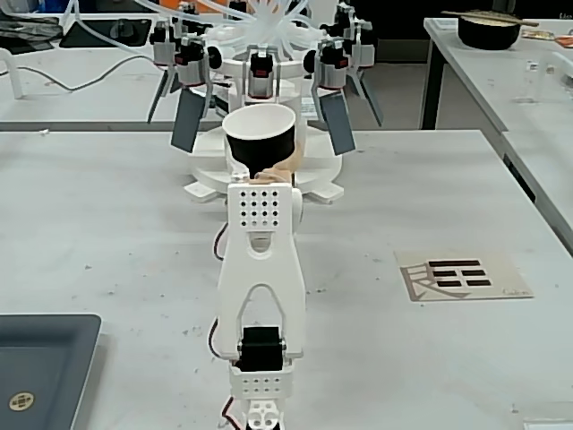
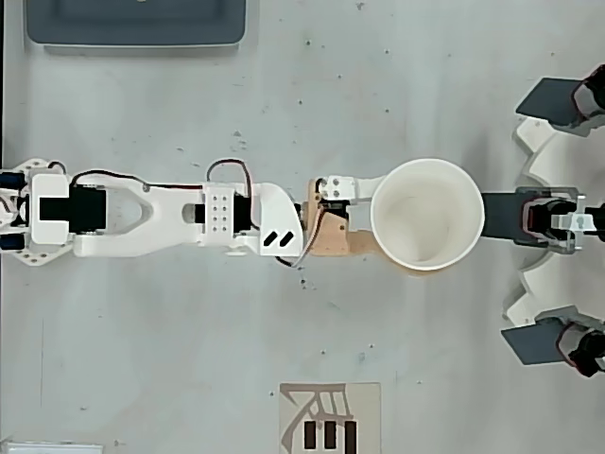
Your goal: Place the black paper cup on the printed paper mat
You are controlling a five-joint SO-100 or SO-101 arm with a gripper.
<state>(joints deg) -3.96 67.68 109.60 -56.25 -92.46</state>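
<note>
The worktop (image 1: 107,224) carried everything, with a white round machine (image 1: 269,90) at its far edge in the fixed view. The arm (image 2: 161,216) lay stretched across the overhead view from nine o'clock toward three o'clock, probably to carry its load clear of the surface. The black paper cup (image 1: 260,139) stood upright and lifted, at about three o'clock from the arm's wrist in the overhead view. The tool (image 2: 392,227) appeared closed on the cup's wall, though the cup hid the fingertips. The printed paper mat (image 2: 330,416) lay well apart at six o'clock, cut off by the edge. A dark tray (image 1: 40,367) was also cropped.
</note>
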